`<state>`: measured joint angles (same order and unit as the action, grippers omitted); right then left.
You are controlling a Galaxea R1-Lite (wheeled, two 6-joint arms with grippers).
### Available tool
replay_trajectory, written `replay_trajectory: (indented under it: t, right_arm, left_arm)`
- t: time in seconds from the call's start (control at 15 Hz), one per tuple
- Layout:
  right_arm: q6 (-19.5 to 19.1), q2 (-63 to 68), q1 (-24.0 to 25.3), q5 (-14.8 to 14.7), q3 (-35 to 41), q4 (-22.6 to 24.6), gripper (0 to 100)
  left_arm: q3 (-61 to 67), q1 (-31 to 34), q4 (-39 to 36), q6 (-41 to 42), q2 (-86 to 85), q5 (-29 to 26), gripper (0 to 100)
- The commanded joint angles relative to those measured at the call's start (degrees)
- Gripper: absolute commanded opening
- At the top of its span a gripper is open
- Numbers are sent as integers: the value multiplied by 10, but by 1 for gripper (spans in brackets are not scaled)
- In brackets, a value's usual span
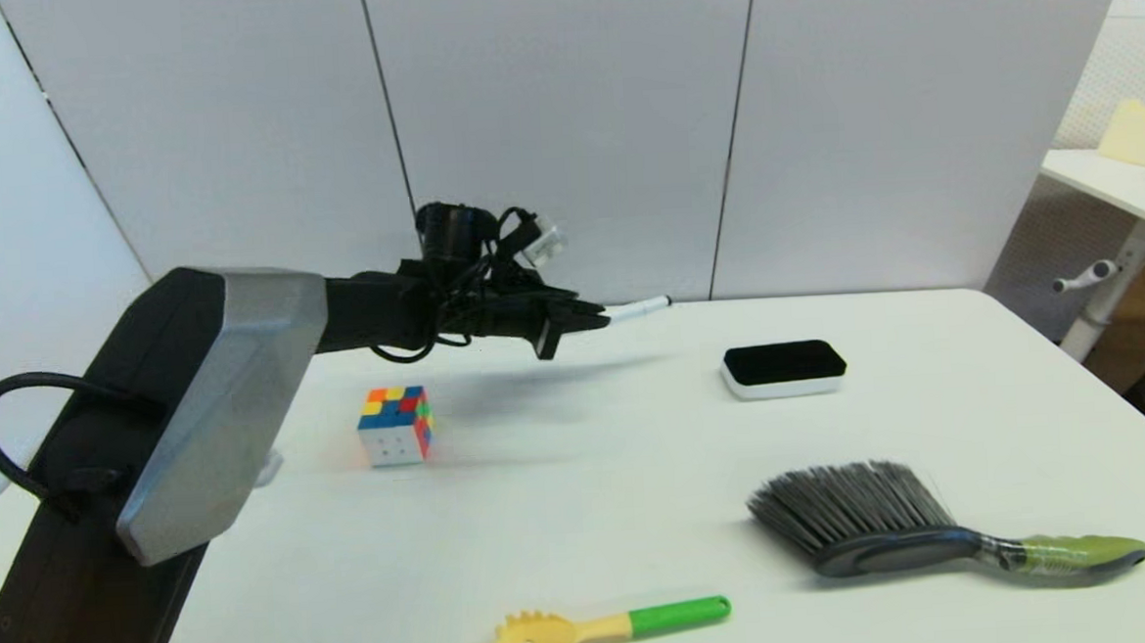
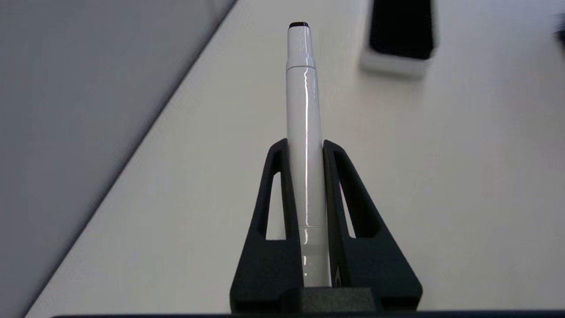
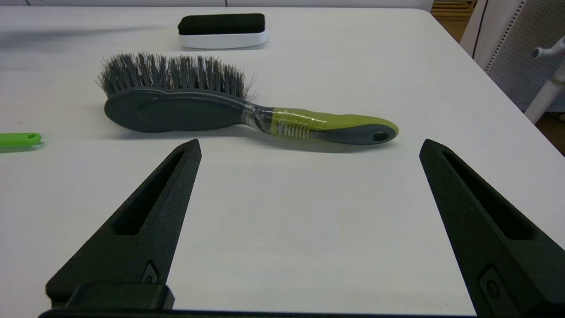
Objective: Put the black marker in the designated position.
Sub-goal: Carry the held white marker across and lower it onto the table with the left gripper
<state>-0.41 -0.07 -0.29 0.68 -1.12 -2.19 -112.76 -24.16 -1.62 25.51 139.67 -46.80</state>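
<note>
Left end effector (image 2: 305, 143): clamped on the black marker (image 2: 304, 132), one finger flat against each side of the white barrel; raised above the counter (image 1: 583, 517) toward its 11 o'clock part in the head view.
Black marker: carried in the air, roughly level, free end with the small black plug sticking out past the fingertips toward 3 o'clock; capped end hidden back between the fingers; touching nothing else.
Step in hand: transport, judged from the lifted marker and its shadow on the counter below; release not yet made.
Designated position: no outline or sign to be seen; probably some bare stretch of counter, exact spot not to be told.
Next move: travel to that patch, descent until the barrel nearly lies flat, then widening of the fingers; slow release wanted, since a round barrel may roll.
Neighbours: eraser (image 1: 784, 368) at 3 o'clock of the marker tip, well apart; cube (image 1: 396, 425) near, at 7 o'clock of the left end effector.
Farther out: brush (image 1: 936, 528) and green-handled pasta fork (image 1: 613, 628) toward the near edge.
Right end effector (image 3: 309, 150): fingers spread wide, holding nothing, idle low over the counter just short of the brush.
</note>
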Motion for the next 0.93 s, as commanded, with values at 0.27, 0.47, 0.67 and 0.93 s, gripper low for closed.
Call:
replay_trajectory:
  t: [0.27,0.47,0.67,0.93]
  right_arm:
    - [0,1,0,0,0,0,100]
    - [0,-1,0,1,0,0,100]
    - [0,-1,0,1,0,0,100]
    - [0,1,0,1,0,0,100]
  left_arm:
    - [5,-182,93,30,-75,36,0]
    - [-2,-240,83,27,-54,66,0]
    - [-2,-259,45,28,-20,75,0]
    - [-9,-257,7,28,17,76,0]
